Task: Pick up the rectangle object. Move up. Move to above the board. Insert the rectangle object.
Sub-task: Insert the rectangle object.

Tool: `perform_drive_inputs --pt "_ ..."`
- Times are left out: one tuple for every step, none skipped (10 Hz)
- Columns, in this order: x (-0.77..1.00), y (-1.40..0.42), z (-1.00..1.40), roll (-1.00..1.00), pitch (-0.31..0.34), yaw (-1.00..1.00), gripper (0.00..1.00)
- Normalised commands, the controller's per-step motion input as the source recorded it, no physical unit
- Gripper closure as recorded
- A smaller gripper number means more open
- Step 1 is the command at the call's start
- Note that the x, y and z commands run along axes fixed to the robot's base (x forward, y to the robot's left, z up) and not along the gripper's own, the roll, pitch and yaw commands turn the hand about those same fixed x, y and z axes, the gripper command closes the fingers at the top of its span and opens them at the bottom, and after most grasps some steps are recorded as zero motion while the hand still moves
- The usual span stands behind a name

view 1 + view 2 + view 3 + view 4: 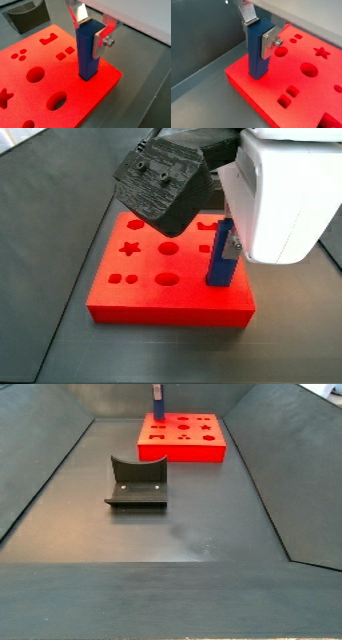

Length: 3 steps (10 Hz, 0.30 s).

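Note:
The rectangle object (89, 52) is a blue bar standing upright, gripped near its top. My gripper (92, 28) is shut on it, with one silver finger (81, 15) on each side. The bar's lower end meets the top of the red-orange board (40, 92) close to one edge and hides the hole beneath it. I cannot tell how deep it sits. Both show in a wrist view too: the bar (258, 52), the board (301, 92), the gripper (260, 31). In a side view the bar (219, 256) stands at the board's (160, 298) right side.
The board has star, circle and square holes (167, 280). The dark fixture (138, 482) stands on the grey floor in front of the board (201, 446). Sloping grey bin walls (47, 474) enclose the floor. The fixture also shows behind the board (27, 17).

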Motion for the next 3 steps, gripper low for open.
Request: perform_drive_inputs --pt "0.00 0.00 -0.05 0.00 0.000 0.00 1.00" --pt "-0.03 0.00 -0.46 0.07 -0.027 0.00 1.00" --pt "0.00 0.00 0.00 0.00 0.000 0.00 1.00"
